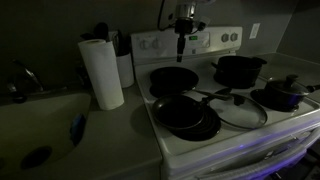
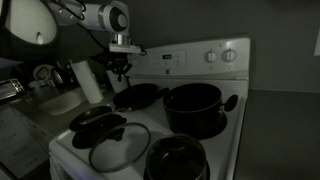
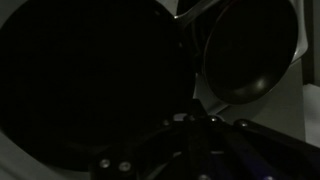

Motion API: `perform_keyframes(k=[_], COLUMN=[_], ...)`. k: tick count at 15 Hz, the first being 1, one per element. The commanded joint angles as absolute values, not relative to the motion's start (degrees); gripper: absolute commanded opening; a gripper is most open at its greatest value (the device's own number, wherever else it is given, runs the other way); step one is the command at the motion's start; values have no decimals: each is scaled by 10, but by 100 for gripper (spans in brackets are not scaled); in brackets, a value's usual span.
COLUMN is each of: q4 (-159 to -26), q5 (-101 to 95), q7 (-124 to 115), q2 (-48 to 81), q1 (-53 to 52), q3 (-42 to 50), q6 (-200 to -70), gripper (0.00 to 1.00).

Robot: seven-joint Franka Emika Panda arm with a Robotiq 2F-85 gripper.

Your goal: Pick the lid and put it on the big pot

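Dim stovetop [image 1: 225, 142]: your gripper [image 1: 180, 47] hangs empty over a pan [image 1: 172, 80], shut; reach step, probably. Next, cross to the lid [image 1: 238, 113].

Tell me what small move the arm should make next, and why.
Probably travel toward the front of the stove to hover above the lid, which lies flat there, while the gripper hangs empty over the rear frying pan; the big pot is uncovered.

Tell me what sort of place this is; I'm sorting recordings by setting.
Probably a home kitchen: a white stove, a paper towel roll beside it, and a sink.
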State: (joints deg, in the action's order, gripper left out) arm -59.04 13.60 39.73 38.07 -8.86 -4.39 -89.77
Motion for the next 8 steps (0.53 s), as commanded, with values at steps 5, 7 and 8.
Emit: perform_keyframes(k=[5,7,8], q4=[-721,-775,-800], q5=[65,71,78], q7=[516,517,514], q2=[257,220,203], q1=[-69,-63,-59], q3=[-28,-23,-21], q6=[-882,-922,-944], gripper=[0,0,0])
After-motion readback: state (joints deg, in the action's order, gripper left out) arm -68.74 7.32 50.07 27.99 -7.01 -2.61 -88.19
